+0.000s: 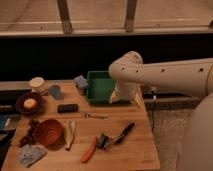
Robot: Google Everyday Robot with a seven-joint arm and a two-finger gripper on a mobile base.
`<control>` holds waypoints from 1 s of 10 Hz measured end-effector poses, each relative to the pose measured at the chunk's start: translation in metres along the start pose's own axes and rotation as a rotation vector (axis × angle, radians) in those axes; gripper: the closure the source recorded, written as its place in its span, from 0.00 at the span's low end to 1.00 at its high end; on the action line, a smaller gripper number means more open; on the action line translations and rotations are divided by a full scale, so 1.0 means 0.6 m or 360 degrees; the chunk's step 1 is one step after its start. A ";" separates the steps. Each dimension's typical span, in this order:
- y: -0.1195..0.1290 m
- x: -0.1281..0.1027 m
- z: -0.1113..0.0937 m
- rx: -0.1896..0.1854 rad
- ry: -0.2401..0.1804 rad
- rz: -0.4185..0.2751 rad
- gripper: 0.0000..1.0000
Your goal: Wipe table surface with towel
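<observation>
The towel [29,155], a small pale blue-grey cloth, lies crumpled at the near left corner of the wooden table surface [132,150]. My white arm reaches in from the right and bends down over the back right of the table. The gripper [123,98] hangs there beside the right edge of the green tray [100,87], its two fingers in view below the wrist. It is open, holds nothing, and is far from the towel.
An orange bowl [49,131] and dark grapes [31,132] sit just behind the towel. Also on the table: a dark plate [20,106], white cup [36,83], blue sponge [80,81], black block [67,107], an orange tool [90,149] and a black brush [120,136].
</observation>
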 end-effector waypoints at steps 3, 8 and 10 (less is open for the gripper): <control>0.000 0.000 0.000 0.0000 0.0000 0.0000 0.20; -0.001 0.000 -0.001 -0.0001 0.0000 0.0001 0.20; 0.005 0.008 0.000 0.0010 -0.0019 -0.0066 0.20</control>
